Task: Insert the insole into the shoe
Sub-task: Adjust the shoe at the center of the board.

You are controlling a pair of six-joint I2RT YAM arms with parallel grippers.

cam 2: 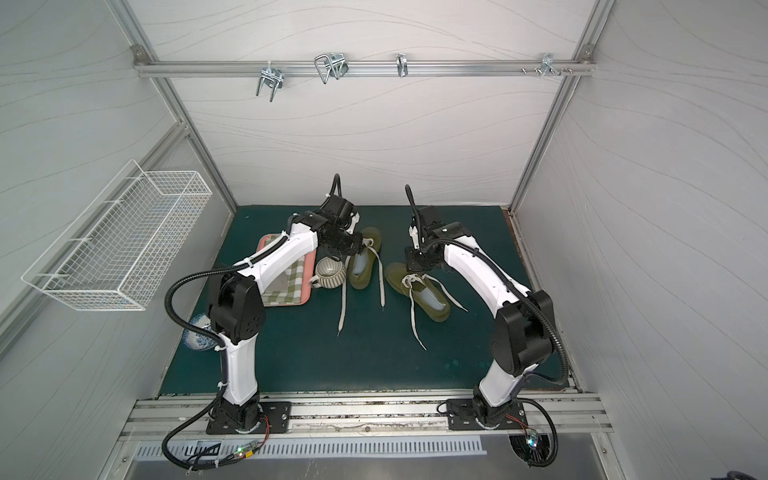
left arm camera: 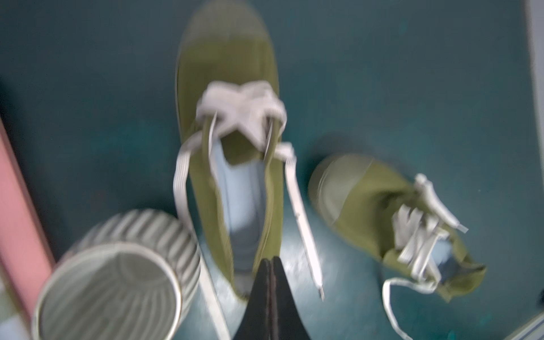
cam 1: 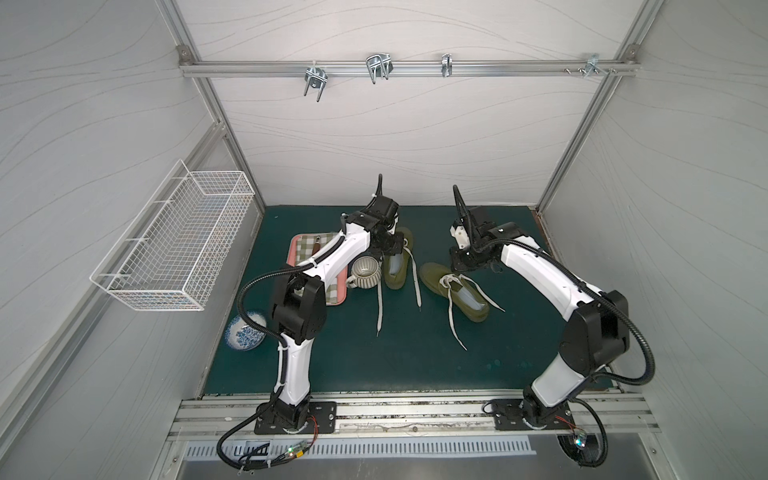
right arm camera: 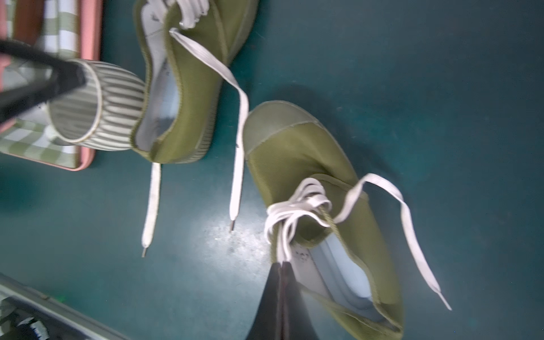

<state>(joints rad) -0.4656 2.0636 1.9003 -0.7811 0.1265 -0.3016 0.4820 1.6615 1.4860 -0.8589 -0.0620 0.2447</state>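
Two olive-green shoes with loose white laces lie on the dark green mat. A pale blue insole [left arm camera: 244, 206] lies inside the left shoe [cam 1: 397, 257]. Another pale insole [right arm camera: 344, 265] lies inside the right shoe [cam 1: 453, 291]. My left gripper [left arm camera: 271, 260] is shut and holds nothing, its tips just above the heel rim of the left shoe [left arm camera: 229, 73]. My right gripper [right arm camera: 282, 265] is shut too, its tips by the laces at the opening of the right shoe [right arm camera: 300, 153]. Whether it touches them I cannot tell.
A striped mug [cam 1: 365, 272] stands against the left shoe's side. To the left of it lies a pink tray [cam 1: 293, 249] with a checked cloth. A blue-patterned bowl [cam 1: 245, 332] sits near the left arm's base. A white wire basket [cam 1: 174, 237] hangs on the left wall.
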